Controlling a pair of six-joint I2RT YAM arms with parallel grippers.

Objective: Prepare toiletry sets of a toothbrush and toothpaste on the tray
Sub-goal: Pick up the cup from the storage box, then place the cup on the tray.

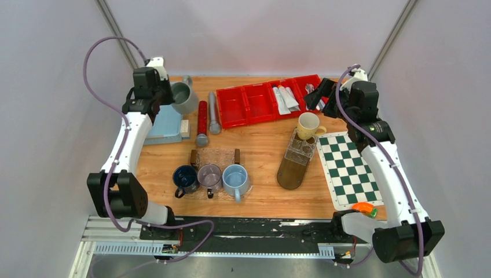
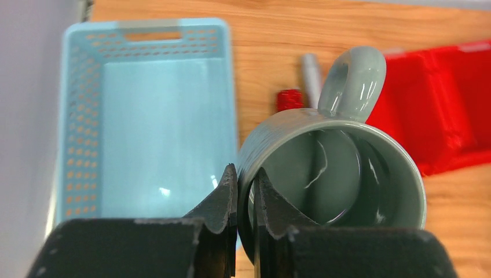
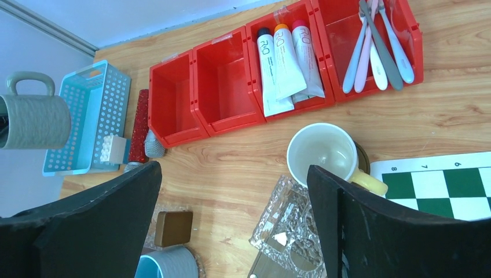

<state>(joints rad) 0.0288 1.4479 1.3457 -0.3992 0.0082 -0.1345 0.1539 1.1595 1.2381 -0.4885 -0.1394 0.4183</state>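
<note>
Three white toothpaste tubes lie in one red bin compartment. Several pale toothbrushes lie in the rightmost compartment, mostly hidden in the top view. My right gripper stands wide open and holds nothing, hovering over the bins' right end. A clear textured glass tray lies on a brown board. My left gripper is shut on the rim of a grey-green mug, held up at the back left.
A cream mug stands at the glass tray's far end. A pale blue basket lies under the left arm. Red and grey cylinders lie beside the bins. Three mugs sit on another glass tray. A chessboard mat lies at right.
</note>
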